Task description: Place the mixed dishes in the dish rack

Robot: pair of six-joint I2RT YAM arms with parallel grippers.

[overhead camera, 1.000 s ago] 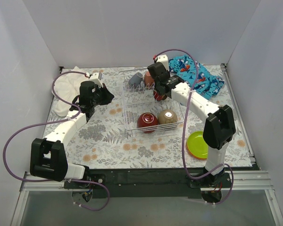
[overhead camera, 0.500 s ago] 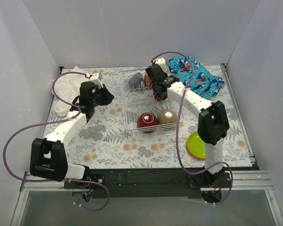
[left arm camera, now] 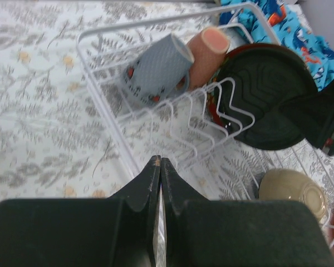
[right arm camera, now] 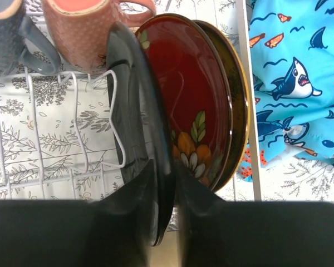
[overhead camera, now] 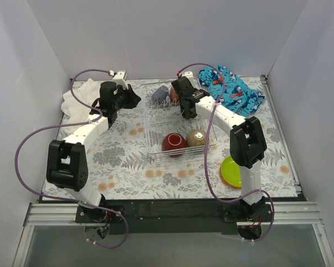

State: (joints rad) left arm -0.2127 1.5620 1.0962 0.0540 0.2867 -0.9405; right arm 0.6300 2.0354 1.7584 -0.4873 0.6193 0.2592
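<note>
Right gripper (right arm camera: 162, 167) clamps the dark plate (right arm camera: 134, 100) by its rim to stand it upright between dish rack (overhead camera: 156, 119) prongs. Left gripper (left arm camera: 157, 164) is closed, empty, held clear.

The far end of the dish rack (overhead camera: 147, 129) is crowded: the grey mug (left arm camera: 156, 69) and pink mug (left arm camera: 207, 51) lean at the back wall, and the dark plate (right arm camera: 131, 105), red plate (right arm camera: 183, 94) and a yellow-rimmed plate (right arm camera: 237, 105) stand packed on edge in the right corner (the right gripper (right arm camera: 162, 167) pinches the dark one's rim). Left of the dark plate several prongs (right arm camera: 80, 133) stand free, with bare wire floor between them and the red bowl (overhead camera: 173, 142) and beige bowl (overhead camera: 196, 137) at the near wall. The table (overhead camera: 122, 161) lies open along the rack's left wall, where the left gripper (left arm camera: 158, 167) hovers, jaws together.
</note>
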